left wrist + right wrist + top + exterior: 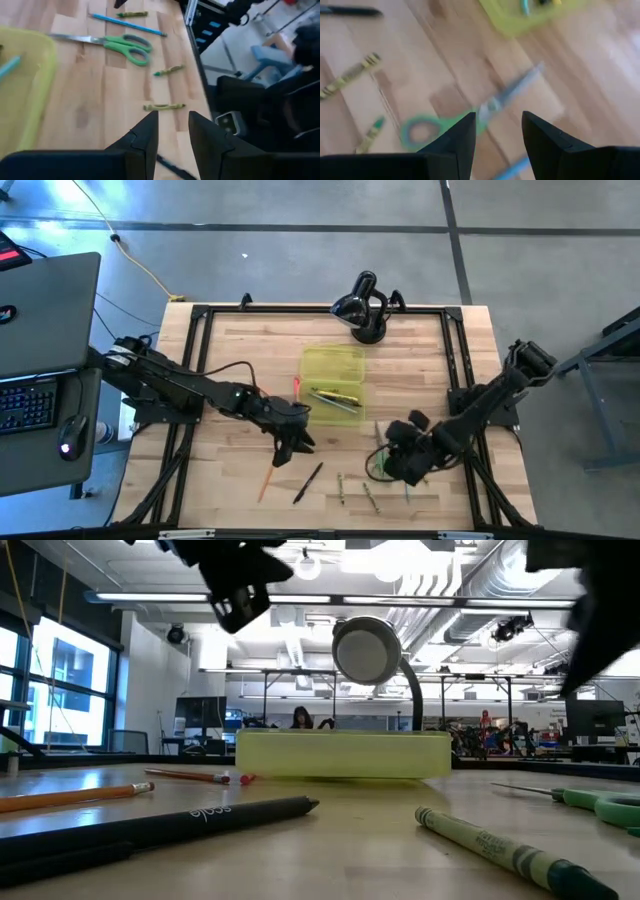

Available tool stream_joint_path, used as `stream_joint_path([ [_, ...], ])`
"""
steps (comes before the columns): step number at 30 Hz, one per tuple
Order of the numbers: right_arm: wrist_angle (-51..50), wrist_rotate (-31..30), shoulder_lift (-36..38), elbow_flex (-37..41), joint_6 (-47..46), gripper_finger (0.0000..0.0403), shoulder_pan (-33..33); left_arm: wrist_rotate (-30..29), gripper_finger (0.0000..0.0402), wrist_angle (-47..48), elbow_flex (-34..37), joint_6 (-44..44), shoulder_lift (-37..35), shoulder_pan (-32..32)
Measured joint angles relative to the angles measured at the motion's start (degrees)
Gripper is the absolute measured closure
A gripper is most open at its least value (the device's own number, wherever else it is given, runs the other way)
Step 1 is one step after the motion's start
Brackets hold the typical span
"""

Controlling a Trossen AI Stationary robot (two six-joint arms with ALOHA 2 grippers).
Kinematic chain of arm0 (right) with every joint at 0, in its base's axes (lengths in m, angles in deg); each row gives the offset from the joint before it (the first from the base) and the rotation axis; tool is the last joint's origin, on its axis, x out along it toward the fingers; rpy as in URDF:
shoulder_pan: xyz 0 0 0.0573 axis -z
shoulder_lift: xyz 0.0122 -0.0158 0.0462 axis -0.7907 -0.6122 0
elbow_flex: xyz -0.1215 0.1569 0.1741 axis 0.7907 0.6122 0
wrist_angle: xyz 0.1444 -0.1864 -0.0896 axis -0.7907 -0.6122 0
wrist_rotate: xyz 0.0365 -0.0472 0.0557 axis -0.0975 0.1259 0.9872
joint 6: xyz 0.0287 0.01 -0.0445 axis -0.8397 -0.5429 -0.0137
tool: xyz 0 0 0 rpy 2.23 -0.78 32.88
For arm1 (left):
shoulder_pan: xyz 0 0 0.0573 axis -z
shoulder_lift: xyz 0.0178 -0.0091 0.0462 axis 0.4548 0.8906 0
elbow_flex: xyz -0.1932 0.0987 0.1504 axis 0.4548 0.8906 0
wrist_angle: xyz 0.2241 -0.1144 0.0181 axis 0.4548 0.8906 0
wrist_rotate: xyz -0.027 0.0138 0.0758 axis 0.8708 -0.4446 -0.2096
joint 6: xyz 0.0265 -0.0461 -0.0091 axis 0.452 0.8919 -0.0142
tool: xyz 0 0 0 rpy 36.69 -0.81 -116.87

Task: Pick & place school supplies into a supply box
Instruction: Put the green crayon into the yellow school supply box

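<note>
Nearest the low camera I see a black pen (170, 825) lying slantwise on the wooden table (380, 840). From above, my translucent yellow-green plastic box (334, 373) runs lengthwise away from me. Right gripper (497, 131), fingers apart (nothing held), hovers over green-handled scissors (470, 120), blades toward the box.

You see two dark, nearly black arms made of thick jointed segments. On the left arm (180, 385) a thin black cable loops over the middle part. The right arm (480, 410) looks the same. Each gripper has two flat black fingers (145, 142) with angular tips.
</note>
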Motion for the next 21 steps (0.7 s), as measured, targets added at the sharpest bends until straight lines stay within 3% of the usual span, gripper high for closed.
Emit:
stream_joint_path([
  [6, 3.16, 1.66, -0.21, -0.03, -6.19, 0.0265, -3.20, -6.07, 0.0261, 1.31, 0.00, -2.39, 0.09, -0.09],
  [13, -2.62, 14.00, -2.34, -0.04, -12.46, 0.0265, -3.74, -6.37, 0.0261, 1.19, 0.04, -2.36, 0.50, -0.09],
  [21, -3.63, 12.28, -4.99, -0.02, -18.35, 0.0265, -8.15, -6.37, 0.0261, 1.17, 0.04, -2.00, 0.50, -0.09],
])
